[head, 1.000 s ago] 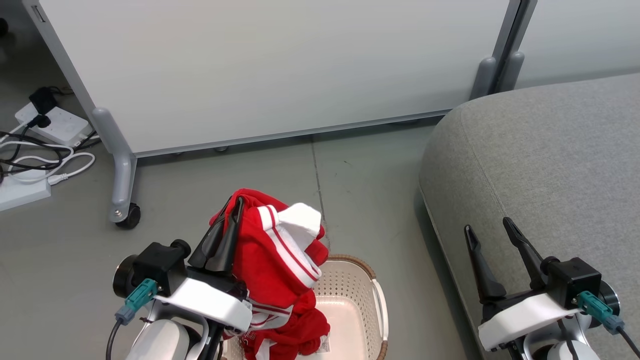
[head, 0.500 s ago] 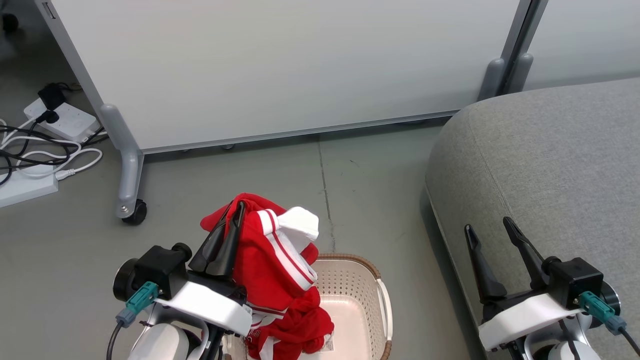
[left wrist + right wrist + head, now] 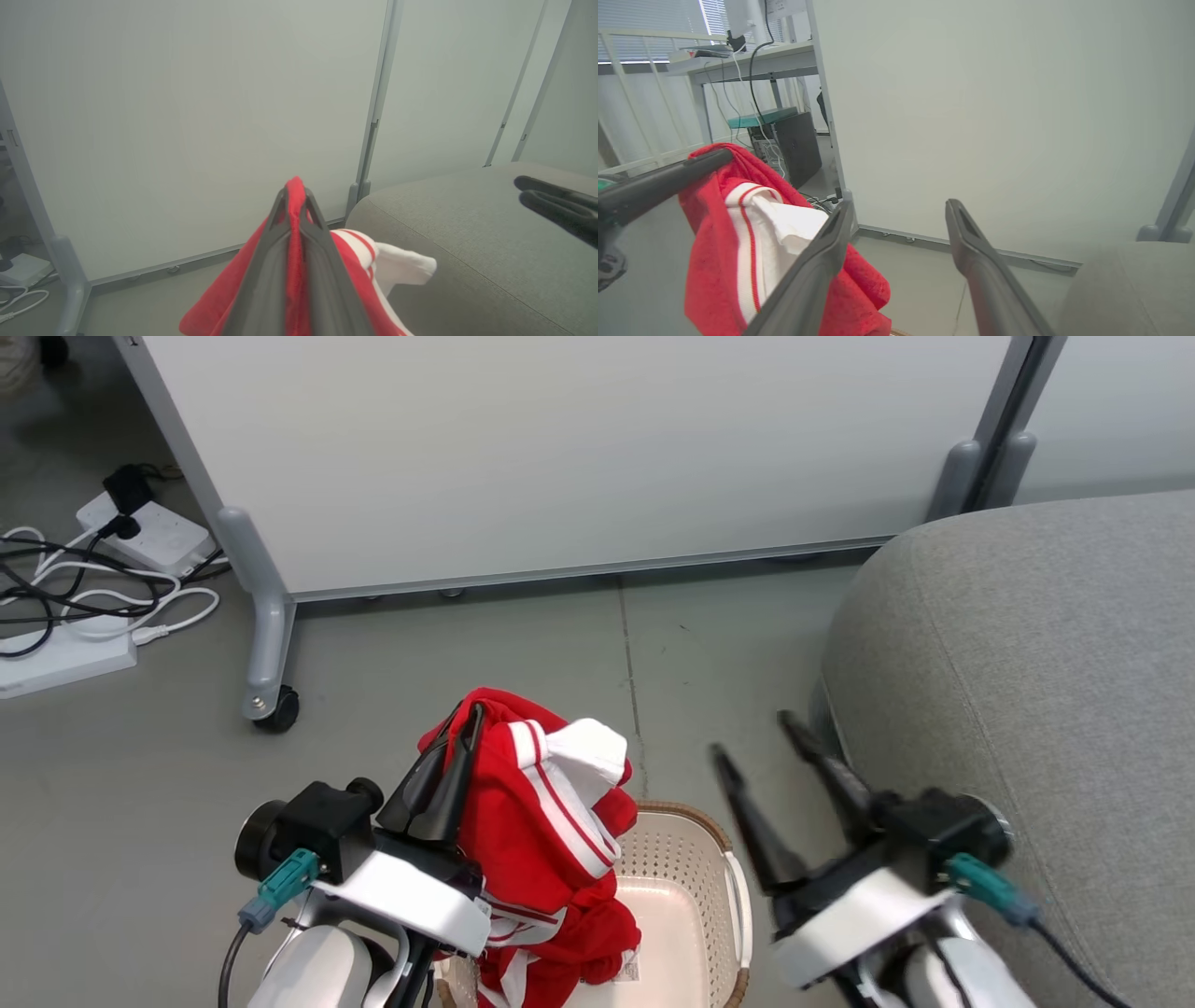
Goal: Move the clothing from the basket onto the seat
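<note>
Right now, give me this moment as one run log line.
left gripper: shut on clothing, hanging over basket | right gripper: open, holding nothing, beside seat | clothing: not yet on seat

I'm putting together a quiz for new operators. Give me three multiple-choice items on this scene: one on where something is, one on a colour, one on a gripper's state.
1. In the head view, on which side of the basket is the seat?
A. left
B. right
C. under it

2. What colour is the stripe trim on the red clothing?
A. blue
B. black
C. white

3. The right gripper is:
A. open, holding nothing
B. shut on the clothing
C. shut on the basket's handle

Answers:
1 B, the grey cushion lies to the basket's right.
2 C, white bands edge the red fabric.
3 A, its jaws stand apart with nothing between them; the left gripper is the one pinching the clothing.
</note>
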Controlling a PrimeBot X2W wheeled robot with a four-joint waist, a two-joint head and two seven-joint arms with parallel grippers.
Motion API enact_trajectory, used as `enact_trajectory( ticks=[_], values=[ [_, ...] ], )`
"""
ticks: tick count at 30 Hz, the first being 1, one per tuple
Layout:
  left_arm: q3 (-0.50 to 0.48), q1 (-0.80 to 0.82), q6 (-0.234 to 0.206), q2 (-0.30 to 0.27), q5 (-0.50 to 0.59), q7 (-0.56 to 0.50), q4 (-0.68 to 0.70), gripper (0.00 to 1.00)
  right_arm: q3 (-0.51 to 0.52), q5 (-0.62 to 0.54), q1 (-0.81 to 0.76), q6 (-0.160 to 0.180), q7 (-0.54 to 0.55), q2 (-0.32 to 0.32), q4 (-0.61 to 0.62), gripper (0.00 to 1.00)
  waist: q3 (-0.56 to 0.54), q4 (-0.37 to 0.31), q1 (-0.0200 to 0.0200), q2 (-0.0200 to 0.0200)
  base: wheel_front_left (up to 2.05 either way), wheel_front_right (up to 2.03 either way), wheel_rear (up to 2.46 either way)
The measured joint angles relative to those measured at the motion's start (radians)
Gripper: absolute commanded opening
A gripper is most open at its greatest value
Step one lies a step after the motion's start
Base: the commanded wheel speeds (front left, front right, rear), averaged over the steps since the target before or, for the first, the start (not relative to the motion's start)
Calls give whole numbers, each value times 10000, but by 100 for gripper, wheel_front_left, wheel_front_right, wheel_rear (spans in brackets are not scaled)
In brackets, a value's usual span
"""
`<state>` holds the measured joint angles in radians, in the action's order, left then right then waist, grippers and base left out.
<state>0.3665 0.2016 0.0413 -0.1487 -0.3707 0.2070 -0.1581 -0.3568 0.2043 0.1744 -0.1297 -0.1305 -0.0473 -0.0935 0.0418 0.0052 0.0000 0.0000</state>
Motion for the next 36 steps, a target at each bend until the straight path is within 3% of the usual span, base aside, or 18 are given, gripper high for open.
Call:
enact_trajectory(
  ticks=[10,24,26,27,34,35,36],
  values=[
    [397,420,169,163,42,79,-196,0,-2826,976,1617,0,-144,2,-1534,100,157,547,0,0,0,0,0],
    [878,817,353,401,88,238,-334,0,-4890,2573,3460,0,-591,-2,-4403,100,487,1122,0,0,0,0,0],
    [901,892,368,410,86,286,-334,0,-5124,2853,3652,0,-652,-4,-4661,26,502,1153,0,0,0,0,0],
    [907,898,370,412,84,301,-339,0,-5254,3039,3722,0,-671,-8,-4740,0,499,1162,0,0,0,0,0],
    [938,898,384,408,8,343,-403,0,-5728,3779,4058,0,-1057,-2,-5091,0,446,1117,0,0,0,0,0],
    [940,898,401,407,6,351,-403,6,-5726,3835,4110,0,-1087,-4,-5106,0,440,1098,0,0,0,0,0],
    [938,898,416,405,-2,359,-401,48,-5699,3879,4123,0,-1168,-4,-5114,0,429,1081,0,0,0,0,0]
  ],
)
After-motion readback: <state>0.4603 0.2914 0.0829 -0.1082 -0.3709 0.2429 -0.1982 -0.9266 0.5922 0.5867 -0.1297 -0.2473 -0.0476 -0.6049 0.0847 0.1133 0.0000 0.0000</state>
